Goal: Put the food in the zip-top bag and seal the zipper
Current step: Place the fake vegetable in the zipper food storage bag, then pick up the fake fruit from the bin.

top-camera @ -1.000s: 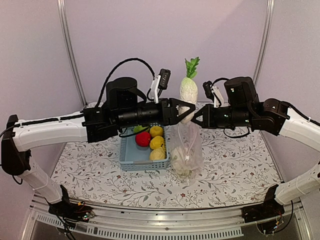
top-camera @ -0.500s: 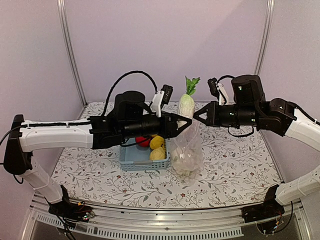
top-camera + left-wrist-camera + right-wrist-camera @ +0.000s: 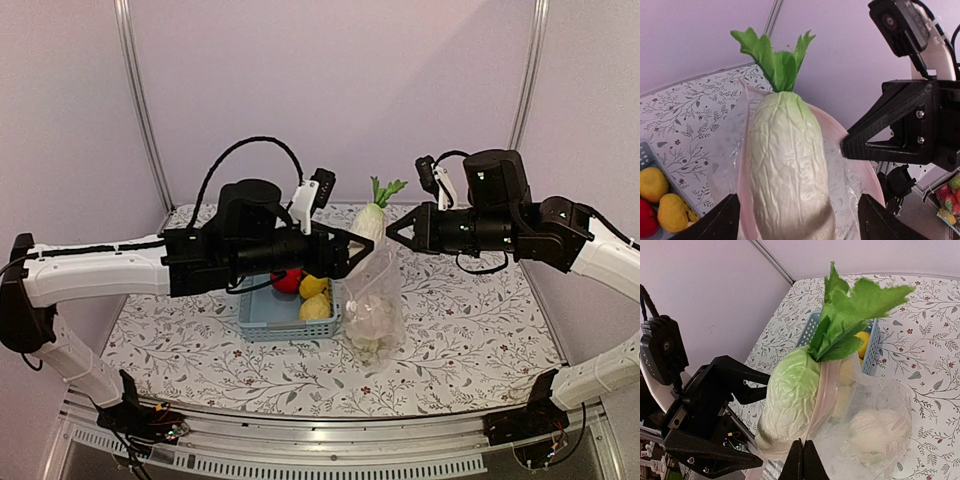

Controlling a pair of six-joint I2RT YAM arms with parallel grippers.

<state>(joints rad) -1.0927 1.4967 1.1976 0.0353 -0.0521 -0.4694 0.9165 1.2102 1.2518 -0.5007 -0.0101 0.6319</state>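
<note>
Since a second ago my left tool (image 3: 797,202) has carried the radish (image 3: 790,165) down from well above the zip-top bag (image 3: 375,300) to its mouth and spread its jaws. They now stand apart on either side of the radish, with a gap showing on at least one side. The radish stands upright with its lower end inside the mouth and its green leaves above the zipper (image 3: 822,390). My right tool (image 3: 801,452) is pinched together on the bag's rim, holding the mouth up and open. A cauliflower (image 3: 875,430) already lies at the bottom. I judge I'm mid-loading: this piece is being released, while the lemons (image 3: 314,287) and tomato (image 3: 287,282) wait in the blue basket (image 3: 262,318) on the surface (image 3: 470,330). Next I should back the left tool clear without snagging the plastic, then reach into the basket.
</note>
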